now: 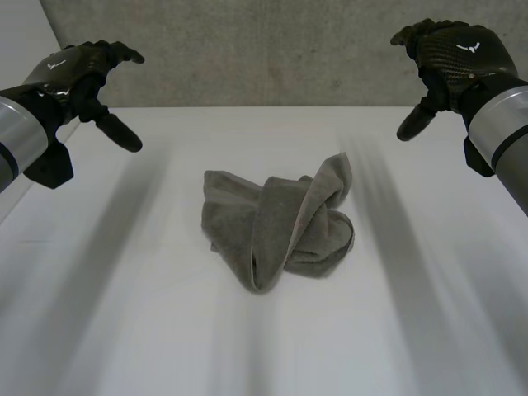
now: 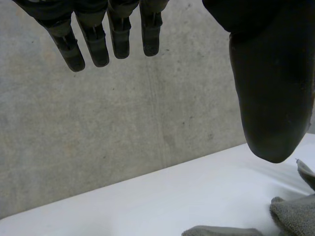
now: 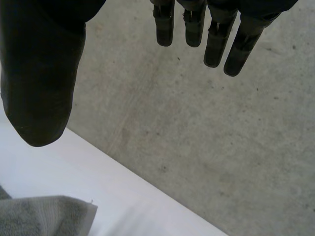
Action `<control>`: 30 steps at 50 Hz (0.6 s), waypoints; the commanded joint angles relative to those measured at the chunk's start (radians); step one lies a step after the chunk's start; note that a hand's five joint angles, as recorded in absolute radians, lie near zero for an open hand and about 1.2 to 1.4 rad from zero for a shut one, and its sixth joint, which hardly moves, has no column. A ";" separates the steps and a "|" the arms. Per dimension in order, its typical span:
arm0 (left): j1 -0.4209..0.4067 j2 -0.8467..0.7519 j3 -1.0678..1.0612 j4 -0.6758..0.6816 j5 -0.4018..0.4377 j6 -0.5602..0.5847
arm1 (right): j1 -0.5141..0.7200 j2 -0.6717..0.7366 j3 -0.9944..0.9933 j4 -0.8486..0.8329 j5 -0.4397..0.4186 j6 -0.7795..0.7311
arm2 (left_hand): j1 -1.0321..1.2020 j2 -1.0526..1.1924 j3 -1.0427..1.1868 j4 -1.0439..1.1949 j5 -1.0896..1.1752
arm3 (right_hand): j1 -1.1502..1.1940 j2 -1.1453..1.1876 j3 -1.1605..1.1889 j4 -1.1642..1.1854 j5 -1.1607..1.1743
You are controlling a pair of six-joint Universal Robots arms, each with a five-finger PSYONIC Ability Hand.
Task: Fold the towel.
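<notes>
The grey towel (image 1: 276, 227) sits right in the middle of the white bench (image 1: 124, 330), bunched into a crumpled heap, with one thick roll of cloth twisted across the top and a corner poking up toward the far edge. It is not flat and not folded. The left robot hand (image 1: 78, 78) hangs in the air over the bench's far left corner, well apart from the towel, with nothing in its grasp. Its own wrist view shows the fingers (image 2: 96, 49) straight and side by side, the thumb (image 2: 270, 98) held wide of them, and a bit of the towel lying on the bench beyond the thumb. Over at the far right corner, the right robot hand (image 1: 450, 54) hovers just as high and just as far from the cloth. It too is spread and empty, with a wide gap between fingers and thumb. The towel's hemmed edge lies below its thumb without touching it. A grey concrete wall (image 1: 247, 49) stands behind the bench.
</notes>
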 commanded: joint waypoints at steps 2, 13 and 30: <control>0.002 0.004 0.003 -0.008 -0.008 0.006 | -0.010 0.001 -0.004 0.010 0.006 -0.002 | -0.059 -0.057 -0.057 -0.066 -0.044 | -0.060 -0.062 -0.052 -0.076 -0.060; 0.004 0.013 0.004 -0.008 -0.001 0.006 | -0.011 0.000 -0.007 0.018 0.003 -0.004 | -0.059 -0.057 -0.057 -0.066 -0.044 | -0.060 -0.062 -0.052 -0.076 -0.060; -0.013 -0.097 -0.028 0.069 0.195 0.150 | -0.011 0.086 -0.010 0.079 -0.280 -0.233 | -0.051 -0.048 -0.057 -0.066 -0.035 | -0.060 -0.062 -0.052 -0.076 -0.060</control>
